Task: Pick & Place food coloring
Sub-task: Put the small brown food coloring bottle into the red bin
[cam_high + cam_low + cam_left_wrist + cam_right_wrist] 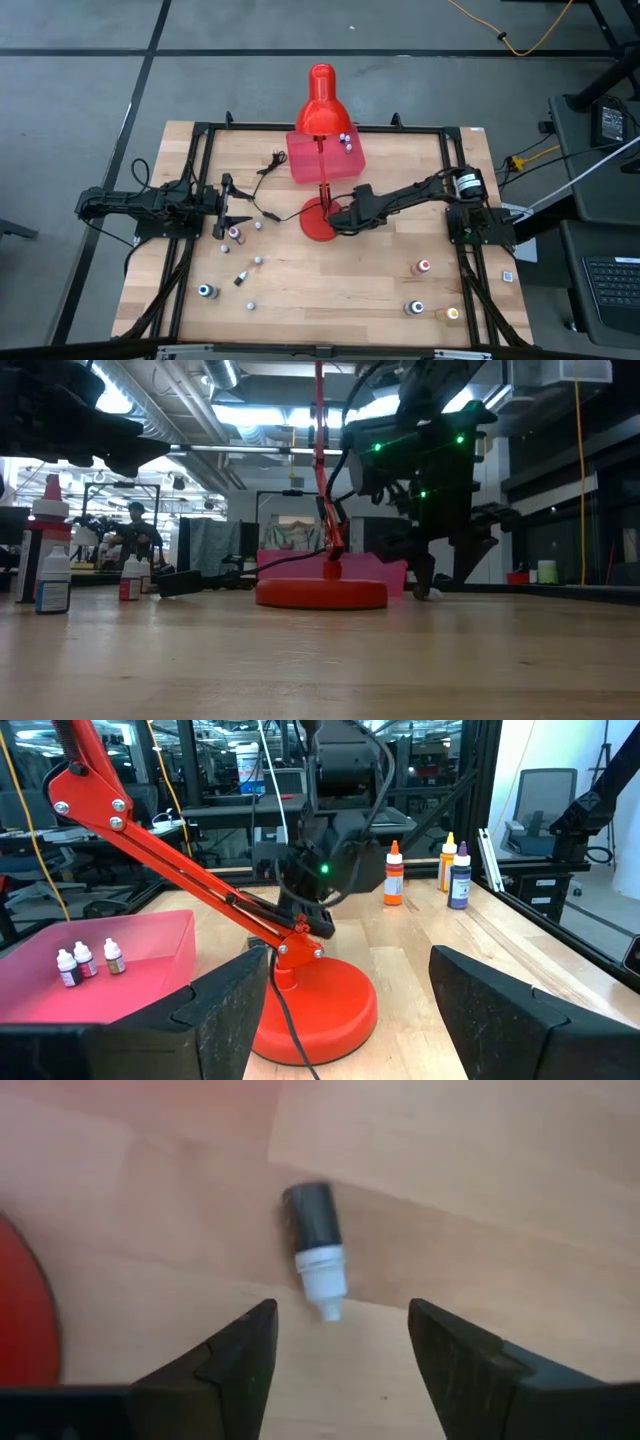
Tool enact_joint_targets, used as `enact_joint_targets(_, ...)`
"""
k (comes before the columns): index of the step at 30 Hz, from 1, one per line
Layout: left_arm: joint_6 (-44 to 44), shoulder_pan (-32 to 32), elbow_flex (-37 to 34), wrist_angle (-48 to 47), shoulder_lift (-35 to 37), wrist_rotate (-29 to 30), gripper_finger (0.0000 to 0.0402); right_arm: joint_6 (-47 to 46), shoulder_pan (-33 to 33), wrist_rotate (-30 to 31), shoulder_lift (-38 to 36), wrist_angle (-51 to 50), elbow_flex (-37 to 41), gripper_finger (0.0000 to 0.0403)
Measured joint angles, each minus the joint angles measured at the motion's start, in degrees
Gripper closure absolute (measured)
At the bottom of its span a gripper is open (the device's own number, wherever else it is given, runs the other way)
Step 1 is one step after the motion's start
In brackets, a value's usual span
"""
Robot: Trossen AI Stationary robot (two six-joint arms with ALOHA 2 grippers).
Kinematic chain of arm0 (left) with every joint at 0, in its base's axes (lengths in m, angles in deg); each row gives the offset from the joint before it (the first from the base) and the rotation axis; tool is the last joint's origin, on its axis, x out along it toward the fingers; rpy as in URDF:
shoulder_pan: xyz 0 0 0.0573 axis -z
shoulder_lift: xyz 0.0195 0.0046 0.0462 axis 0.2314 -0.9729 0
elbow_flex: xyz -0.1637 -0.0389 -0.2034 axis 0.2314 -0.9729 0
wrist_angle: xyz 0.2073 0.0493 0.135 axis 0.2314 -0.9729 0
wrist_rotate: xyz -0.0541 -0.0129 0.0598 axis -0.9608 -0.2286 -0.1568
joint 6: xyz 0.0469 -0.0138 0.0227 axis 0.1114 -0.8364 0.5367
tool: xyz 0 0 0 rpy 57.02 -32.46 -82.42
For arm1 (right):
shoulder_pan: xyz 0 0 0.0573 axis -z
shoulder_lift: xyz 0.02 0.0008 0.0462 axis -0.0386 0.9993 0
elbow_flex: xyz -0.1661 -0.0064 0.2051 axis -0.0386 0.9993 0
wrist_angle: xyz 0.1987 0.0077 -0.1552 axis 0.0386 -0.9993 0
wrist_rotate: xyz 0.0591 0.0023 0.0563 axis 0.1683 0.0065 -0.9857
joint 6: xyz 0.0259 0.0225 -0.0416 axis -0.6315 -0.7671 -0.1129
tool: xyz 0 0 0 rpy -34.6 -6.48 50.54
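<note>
A dark food coloring bottle [313,1230] with a white cap lies on its side on the wood, next to the red lamp base [320,222]. My right gripper [340,1335] hovers over it, open, fingers pointing down on either side of the cap end without touching. In the high view this gripper [337,216] hides the bottle. Three bottles [88,960] stand in the pink tray [325,160]. More bottles stand or lie loose on the table [240,277], [424,266]. My left gripper [238,203] waits open at the table's left.
The red desk lamp's arm [180,870] slants up from its base [320,1010] beside my right gripper, and its black cord [268,165] trails toward the left. Orange, yellow and purple bottles [458,875] stand near the right front corner. A black frame [200,140] borders the table.
</note>
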Motion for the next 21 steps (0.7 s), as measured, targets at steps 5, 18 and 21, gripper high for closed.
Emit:
enact_joint_targets(5, 0.0, 0.0, 0.0, 0.0, 0.0, 0.0, 0.013, -6.38, -1.75, 2.79, -3.2, -6.19, -0.01, 0.0175)
enact_joint_targets(18, 0.0, 0.0, 0.0, 0.0, 0.01, -0.01, 0.013, -9.99, -9.38, 7.38, -18.45, -2.38, 14.05, 0.0175)
enact_joint_targets(21, 0.0, 0.02, 0.02, 0.0, 0.0, -0.02, 0.0129, -7.12, -10.78, 10.12, -21.96, 4.39, 18.43, 0.0175)
